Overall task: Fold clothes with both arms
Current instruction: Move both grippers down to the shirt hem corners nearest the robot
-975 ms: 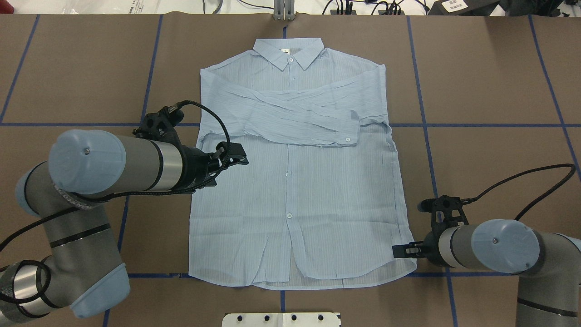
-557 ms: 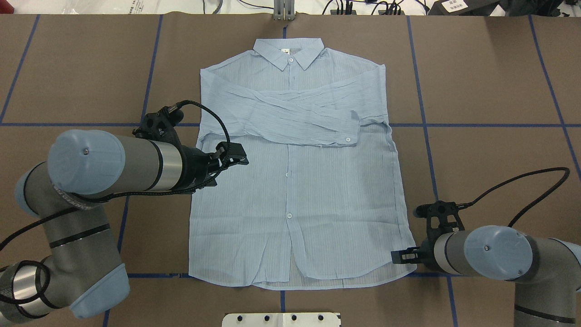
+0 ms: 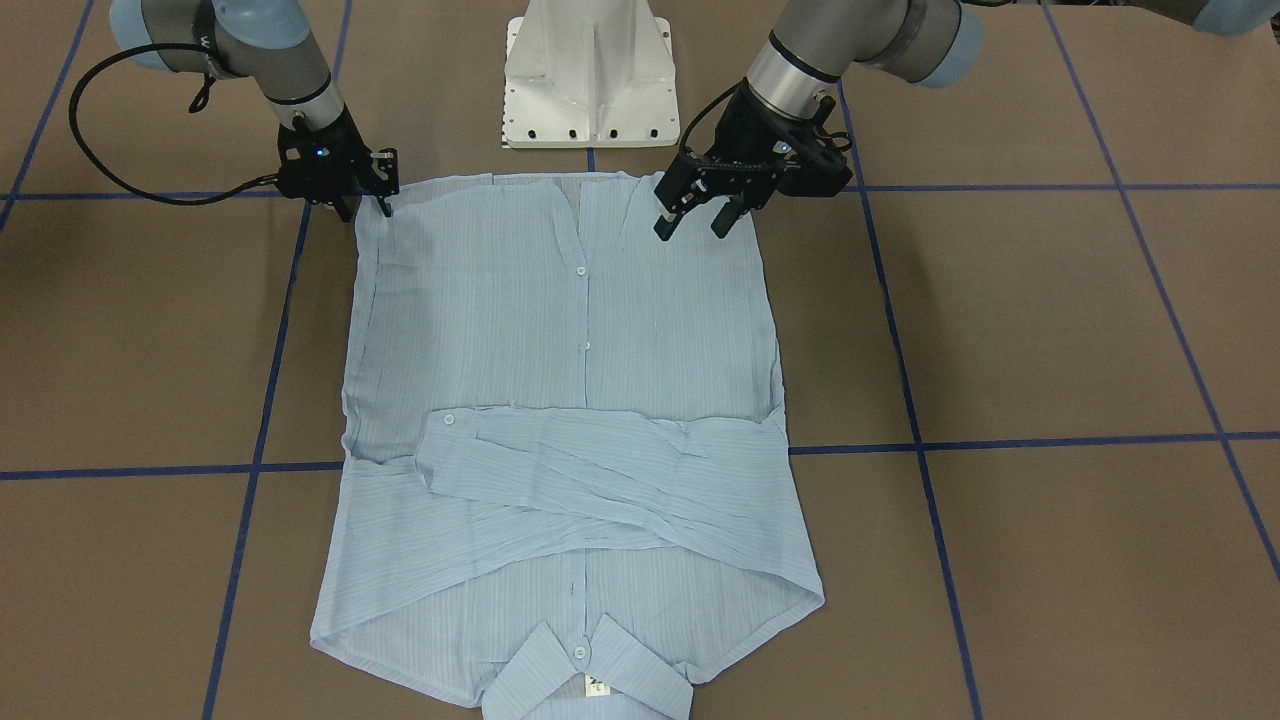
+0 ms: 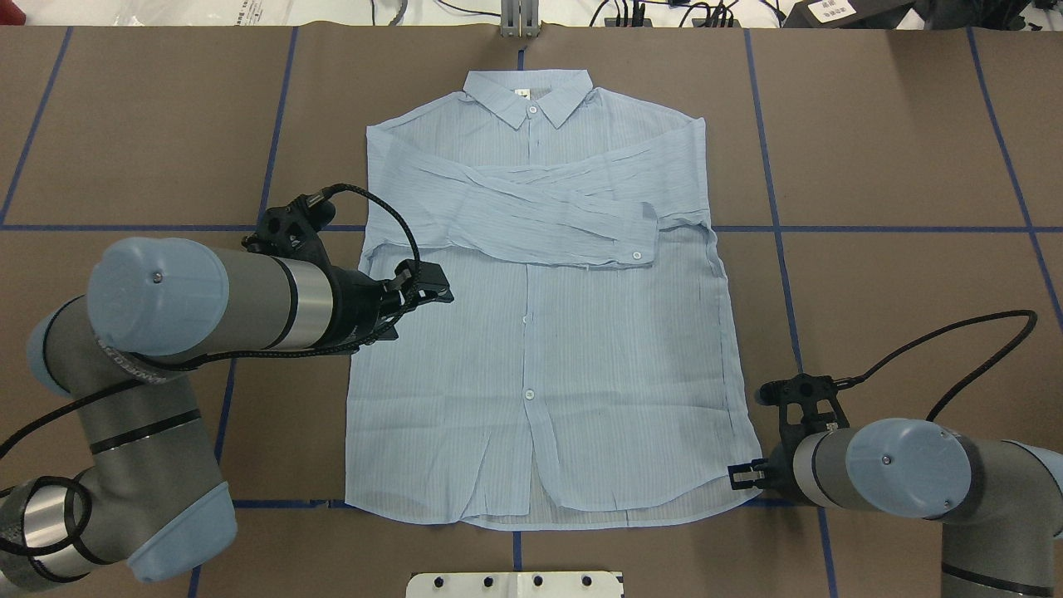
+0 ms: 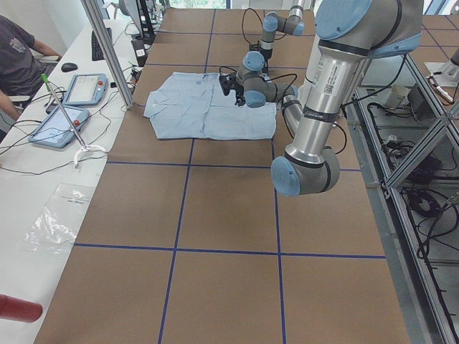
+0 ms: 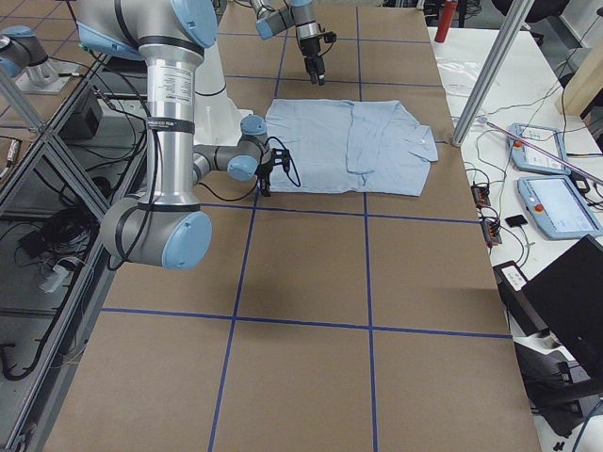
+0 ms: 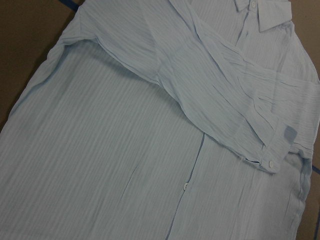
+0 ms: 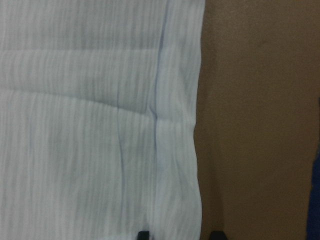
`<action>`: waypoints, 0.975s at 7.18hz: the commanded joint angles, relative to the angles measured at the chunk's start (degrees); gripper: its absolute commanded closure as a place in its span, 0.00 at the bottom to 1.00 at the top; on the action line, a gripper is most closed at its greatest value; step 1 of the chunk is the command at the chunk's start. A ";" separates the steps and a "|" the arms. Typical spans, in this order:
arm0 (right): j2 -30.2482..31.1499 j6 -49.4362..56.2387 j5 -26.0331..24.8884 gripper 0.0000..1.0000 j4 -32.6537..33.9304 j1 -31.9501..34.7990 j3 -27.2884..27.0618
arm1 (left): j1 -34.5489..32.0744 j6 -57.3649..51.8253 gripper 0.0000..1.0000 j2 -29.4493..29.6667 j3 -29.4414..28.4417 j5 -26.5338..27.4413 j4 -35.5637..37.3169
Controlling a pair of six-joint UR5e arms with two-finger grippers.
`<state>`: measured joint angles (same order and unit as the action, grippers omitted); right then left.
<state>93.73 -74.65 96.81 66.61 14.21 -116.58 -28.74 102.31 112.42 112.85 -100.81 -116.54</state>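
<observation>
The light blue shirt (image 4: 540, 332) lies flat and face up on the brown table, collar at the far edge, both sleeves folded across the chest. My left gripper (image 4: 440, 291) is open and empty and hovers over the shirt's left side below the folded sleeves; the front view shows it (image 3: 690, 225) with its fingers apart. My right gripper (image 4: 739, 476) is open and low at the shirt's right hem corner (image 3: 365, 208). In the right wrist view its fingertips (image 8: 143, 235) straddle the shirt's side edge (image 8: 197, 150). The left wrist view shows the shirt (image 7: 125, 150) and some of the table.
The white pedestal base (image 3: 588, 70) stands just behind the hem. Blue tape lines (image 4: 772, 228) cross the brown table. A metal post (image 4: 519, 17) stands at the far edge. Tablets (image 5: 72, 89) and a person (image 5: 18, 50) are beside the table.
My right gripper has shifted only slightly at the shirt's right hem corner. The left arm and the shirt have barely moved.
</observation>
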 commanded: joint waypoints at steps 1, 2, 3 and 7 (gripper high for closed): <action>0.05 0.03 0.05 1.00 0.02 0.11 -0.31 | 0.00 0.00 0.15 -0.01 0.00 0.00 0.09; 0.05 0.03 0.05 1.00 0.02 0.11 -0.84 | 0.00 0.00 0.17 -0.10 0.00 -0.09 0.09; 0.05 0.03 0.14 1.00 0.02 0.29 -1.63 | 0.00 0.00 0.19 -0.10 -0.09 -0.09 0.09; -0.21 -0.05 -0.56 1.00 0.02 0.46 -3.12 | 4.26 0.00 0.20 -6.04 0.87 0.00 1.05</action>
<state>93.65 -74.64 96.70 66.62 14.61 -119.22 -27.62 102.31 109.32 113.10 -100.91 -115.74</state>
